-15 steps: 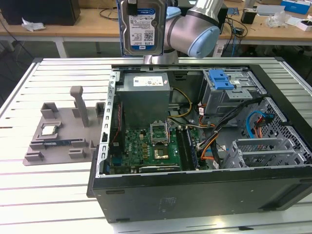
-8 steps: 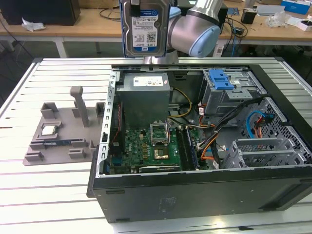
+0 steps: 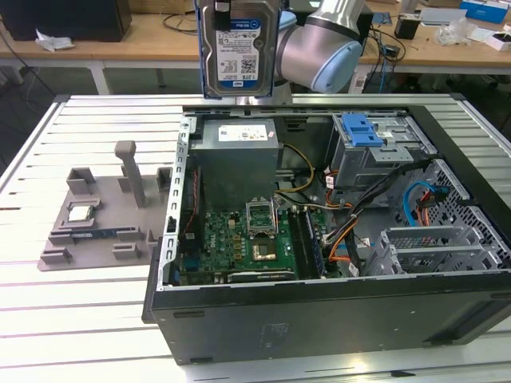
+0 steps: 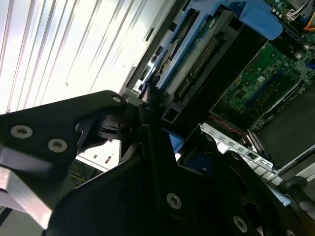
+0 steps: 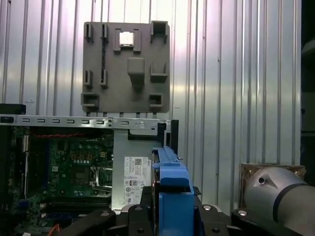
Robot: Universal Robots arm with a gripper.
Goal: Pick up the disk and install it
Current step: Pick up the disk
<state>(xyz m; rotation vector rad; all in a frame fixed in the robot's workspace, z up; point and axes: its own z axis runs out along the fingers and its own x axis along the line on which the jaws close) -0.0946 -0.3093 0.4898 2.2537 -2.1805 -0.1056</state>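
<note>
the disk (image 3: 238, 48) had a silver metal body, a glossy paper label and blue plastic rails. the gripper (image 5: 173, 209) was matt black. the table (image 3: 80, 319) was ribbed, reflective metal; the fixture plate (image 3: 88, 243) matt grey plastic.

- I read this as a robotics lab or electronics workshop.
- My silver-and-blue robot arm (image 3: 319, 52) holds a flat silver disk with a blue-and-white label (image 3: 239, 48) above a ribbed aluminium worktop (image 3: 96, 319).
- An open black desktop computer case (image 3: 319, 315) lies there, its green motherboard (image 3: 231, 239) bared.
- Beside it sits a grey moulded plastic parts fixture (image 3: 96, 231).
- Behind stand long wooden benches (image 3: 152, 36) strewn with cables (image 3: 180, 20) and boxes (image 3: 483, 9).
</note>
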